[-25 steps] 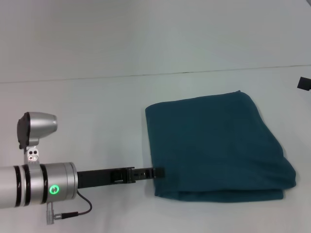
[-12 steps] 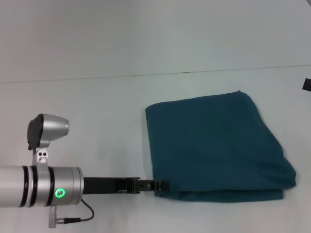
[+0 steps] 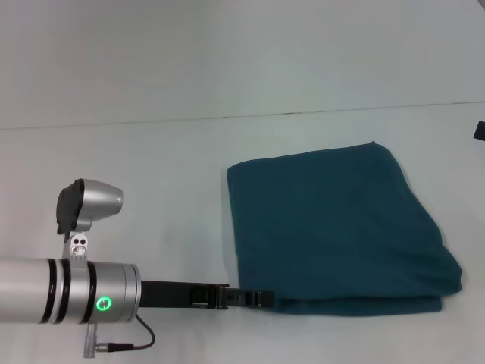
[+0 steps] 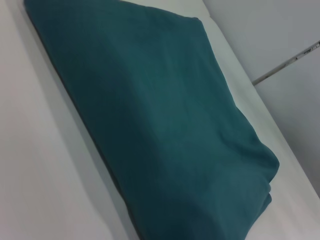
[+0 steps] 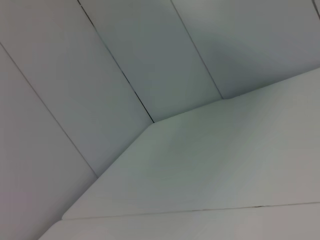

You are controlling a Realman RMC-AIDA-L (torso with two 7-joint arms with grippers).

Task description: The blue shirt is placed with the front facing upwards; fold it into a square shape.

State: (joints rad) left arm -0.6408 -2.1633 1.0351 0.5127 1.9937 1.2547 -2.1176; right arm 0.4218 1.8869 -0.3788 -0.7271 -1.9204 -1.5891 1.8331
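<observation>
The blue shirt [image 3: 337, 227] lies folded into a thick, roughly square teal bundle on the white table, right of centre in the head view; no lettering shows. The left wrist view shows the blue shirt [image 4: 160, 125] close up, filling most of the picture, with stacked layers along one edge. My left gripper [image 3: 258, 299] reaches in from the left, low over the table, its tip at the near-left corner of the bundle and touching its edge. Only a small dark piece of my right gripper [image 3: 480, 130] shows at the far right edge, well away from the shirt.
The white table [image 3: 151, 189] runs far to the left and behind the shirt, and a thin seam [image 3: 227, 117] marks where two table tops meet. The right wrist view shows only the table [image 5: 225, 165] and wall panels.
My left arm has slid toward the table's near edge and a little right, bringing its tip from the shirt's left side to its near-left corner. The right arm's dark piece has drawn back toward the right edge.
</observation>
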